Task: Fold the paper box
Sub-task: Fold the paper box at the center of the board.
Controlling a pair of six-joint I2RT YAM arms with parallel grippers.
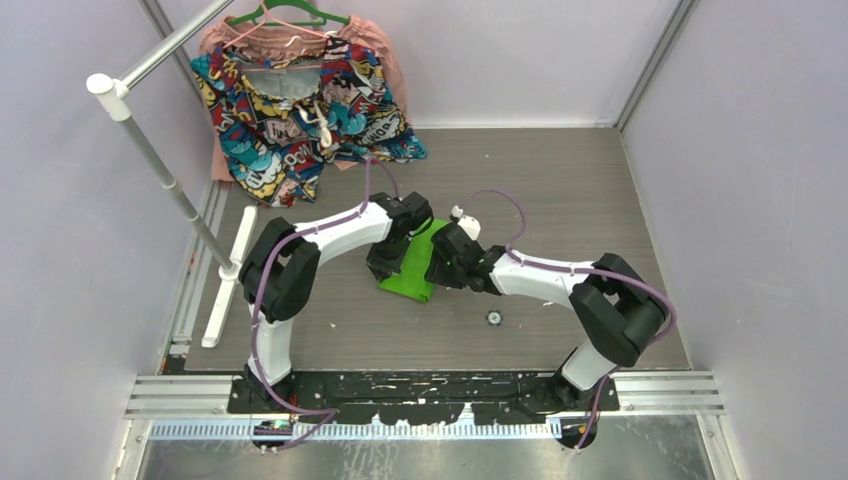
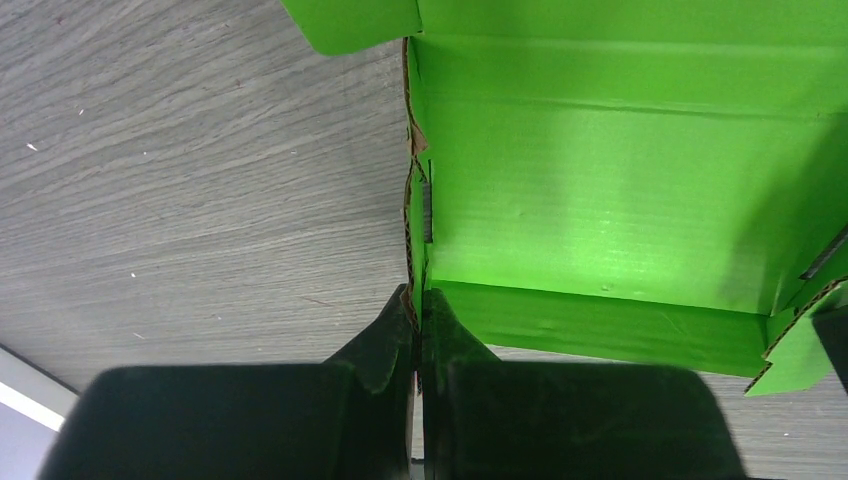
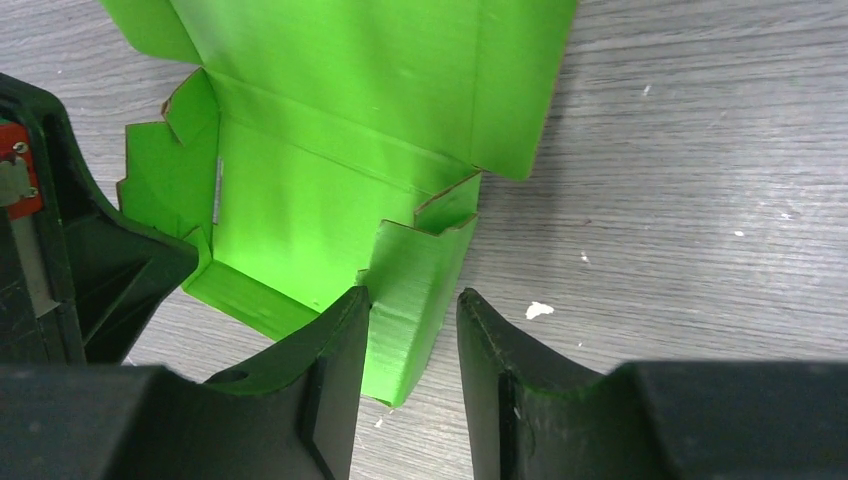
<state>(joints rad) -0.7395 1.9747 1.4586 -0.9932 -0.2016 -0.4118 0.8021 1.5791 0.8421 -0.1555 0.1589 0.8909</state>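
Lime-green paper box (image 1: 408, 278) sits approx mid-tabletop (image 1: 620, 200). It's half-formed: base flat on the grey wood, a big panel w/ flaps spread out flat beyond it, short walls standing along some edges.

L gripper (image 2: 417, 300) is at the box's 9 o'clock side, seen from above. Its jaws are pressed together on an upright side wall, w/ the wall's raw brown card edge pinched btwn the two black fingers.

R gripper (image 3: 413, 300) is at the 3 o'clock side, jaws apart. They straddle a doubled-over side flap standing at the near corner of the box. The inner finger (image 3: 335, 370) touches that flap. The outer one shows a clear strip of tabletop btwn itself and the card, so it's not clamped. In the R wrist view the L gripper's black body shows at approx 9 o'clock, right against the opposite wall.

Up at 11 o'clock a comic-print garment (image 1: 300, 120) hangs on a pink hanger (image 1: 290, 14) from a metal rail (image 1: 170, 45), its lower part lying on the tabletop, well apart from the box. A small dark round bit (image 1: 493, 318) lies at approx 4 o'clock from the box, near the R arm but not touching it. A few white specks are scattered on the wood beside the R gripper.
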